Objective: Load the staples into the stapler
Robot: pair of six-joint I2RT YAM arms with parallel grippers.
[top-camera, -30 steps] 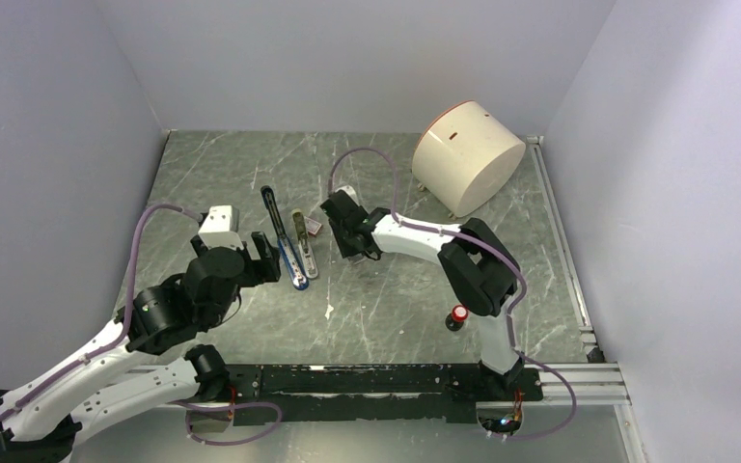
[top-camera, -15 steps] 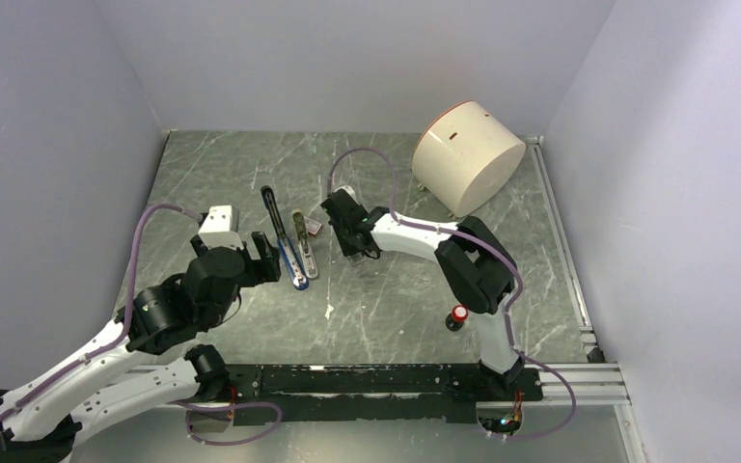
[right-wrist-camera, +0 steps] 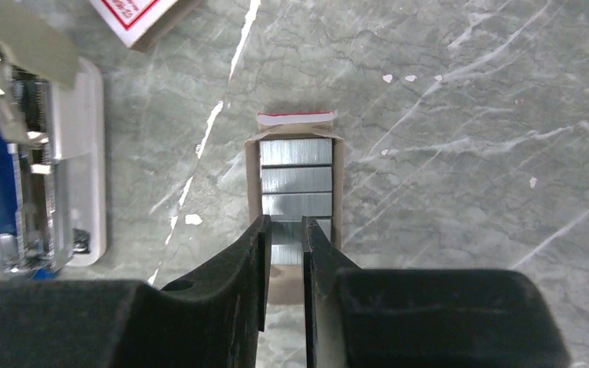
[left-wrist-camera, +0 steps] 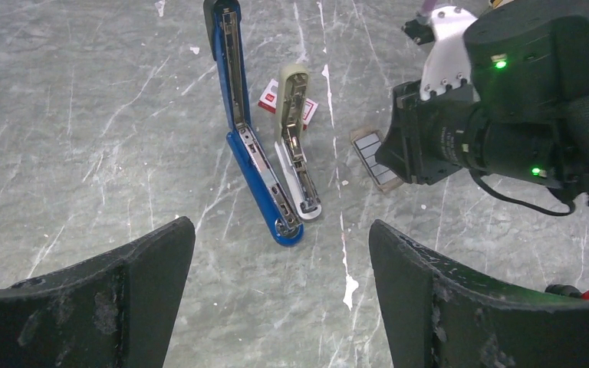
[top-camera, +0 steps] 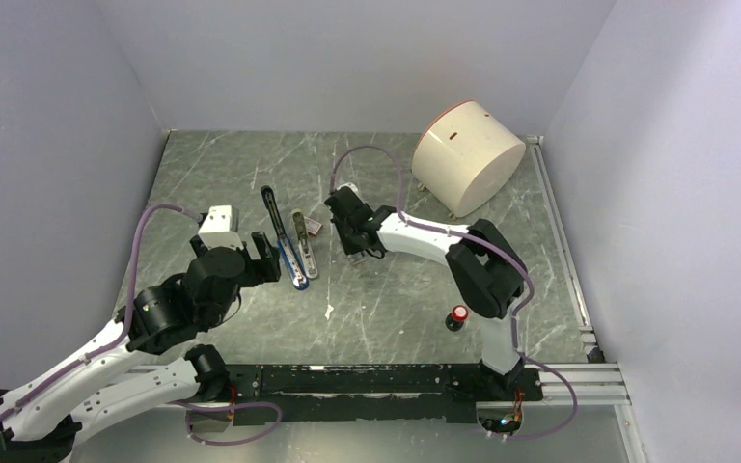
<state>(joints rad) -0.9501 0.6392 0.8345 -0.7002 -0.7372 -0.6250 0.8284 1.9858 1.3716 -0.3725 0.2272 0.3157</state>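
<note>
The blue stapler lies opened flat on the marble table, its silver channel up, also visible from above. My left gripper hangs open just short of its near end, holding nothing, left of it in the top view. The staples sit as grey blocks in a small cardboard tray right of the stapler. My right gripper points down over the tray's near end, shut on the nearest staple block, which fills the narrow gap. Its red-and-white box lid lies behind.
A beige-olive stapler-like bar lies right beside the blue stapler. A large cream drum lies on its side at the back right. A small red-capped bottle stands near the right arm's base. Walls close in on three sides.
My right gripper's jaws have closed in on the staples in the tray, and its arm has shifted slightly. The left arm and the stapler have stayed still.
</note>
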